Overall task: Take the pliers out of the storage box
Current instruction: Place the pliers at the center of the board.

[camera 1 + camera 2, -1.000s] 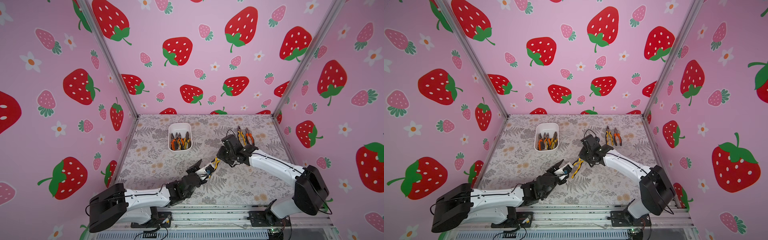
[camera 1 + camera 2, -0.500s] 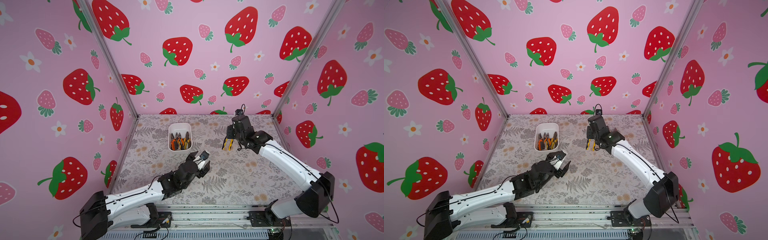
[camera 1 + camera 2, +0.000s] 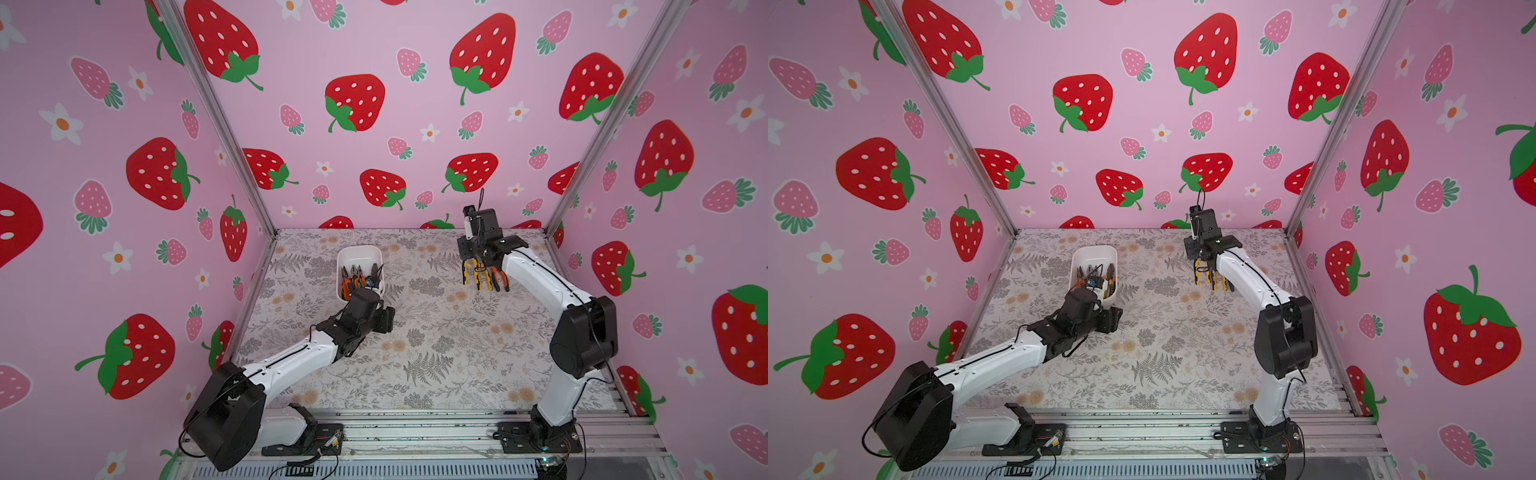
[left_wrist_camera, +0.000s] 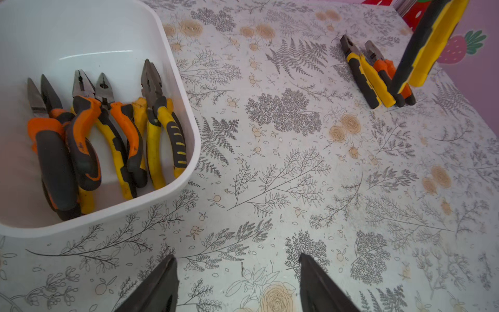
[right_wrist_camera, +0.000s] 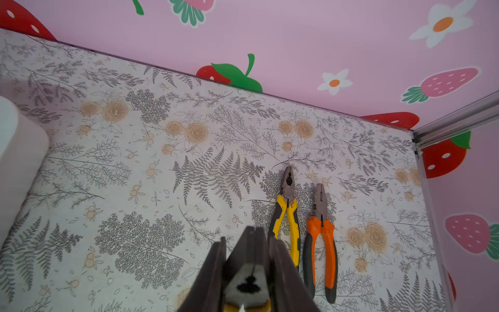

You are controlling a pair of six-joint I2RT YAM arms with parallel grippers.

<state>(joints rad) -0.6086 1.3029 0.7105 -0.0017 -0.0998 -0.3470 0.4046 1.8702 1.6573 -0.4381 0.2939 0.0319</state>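
A: Where does the storage box (image 3: 359, 249) sit?
B: Toward the back left of the floral table (image 3: 436, 340), apart from the left wall. Several pliers (image 4: 108, 129) lie in its near half, noses toward the far end.
A: And the left gripper (image 4: 237, 256)?
B: Released. Its fingers are spread with nothing between them, over the table just outside the box's near corner.
A: The right gripper (image 5: 248, 240)?
B: Clenched on a yellow-and-black pair (image 4: 432, 44) by its metal nose, with the handles hanging down above the table.
A: What lies beside that?
B: A yellow-handled pair (image 5: 287, 216) and an orange-handled pair (image 5: 321, 237) lie flat and side by side. Their noses point toward the back wall (image 5: 297, 40), close to the right wall and the corner post (image 5: 456, 118).
A: Room to move?
B: A broad stretch of table runs between the box and those pairs. Nearer the front, only the two arms cross it.
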